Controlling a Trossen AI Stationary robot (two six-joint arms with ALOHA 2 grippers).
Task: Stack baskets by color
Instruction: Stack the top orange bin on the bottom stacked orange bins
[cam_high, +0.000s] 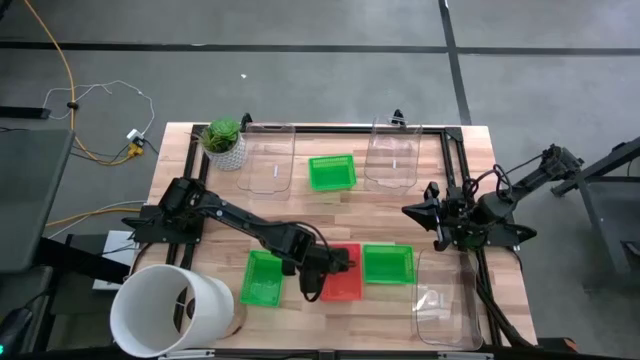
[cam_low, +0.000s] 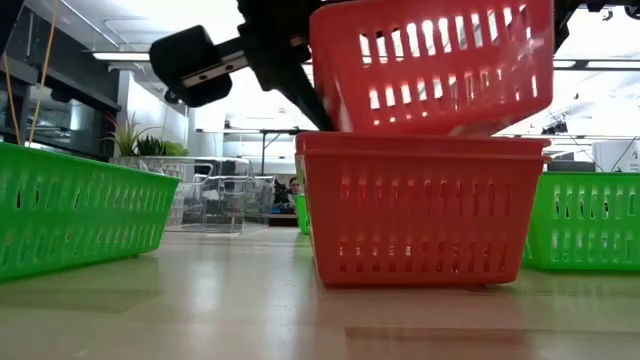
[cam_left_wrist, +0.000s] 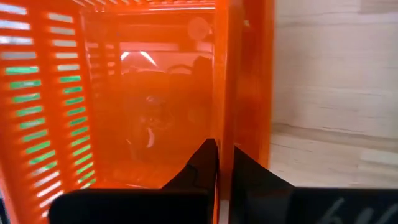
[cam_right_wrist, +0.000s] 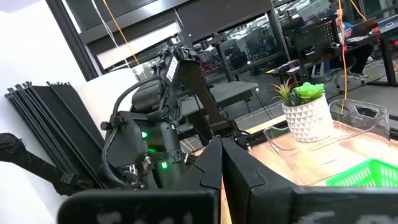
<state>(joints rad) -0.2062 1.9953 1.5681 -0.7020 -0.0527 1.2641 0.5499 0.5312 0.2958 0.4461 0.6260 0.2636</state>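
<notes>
My left gripper (cam_high: 322, 272) is shut on a red basket (cam_low: 430, 65), which hangs directly over a second red basket (cam_low: 420, 210) standing on the table near the front edge. The held basket's bottom is level with the lower basket's rim. One green basket (cam_high: 262, 277) sits left of the red ones, another (cam_high: 388, 264) right of them, and a third (cam_high: 332, 172) lies farther back. My right gripper (cam_high: 435, 215) waits shut above the table's right side, holding nothing. My left gripper pinches one side wall (cam_left_wrist: 224, 118) of the upper red basket at its rim, one finger inside the basket and one outside. The fingers come slanting down from the table's left. The basket is upright and slightly tilted; whether it touches the lower basket's rim I cannot tell.
Clear plastic bins stand at the back left (cam_high: 268, 158), the back right (cam_high: 392, 155) and the front right (cam_high: 447, 300). A potted plant (cam_high: 224, 140) is at the far left corner. A big white bucket (cam_high: 170, 310) stands off the front left corner.
</notes>
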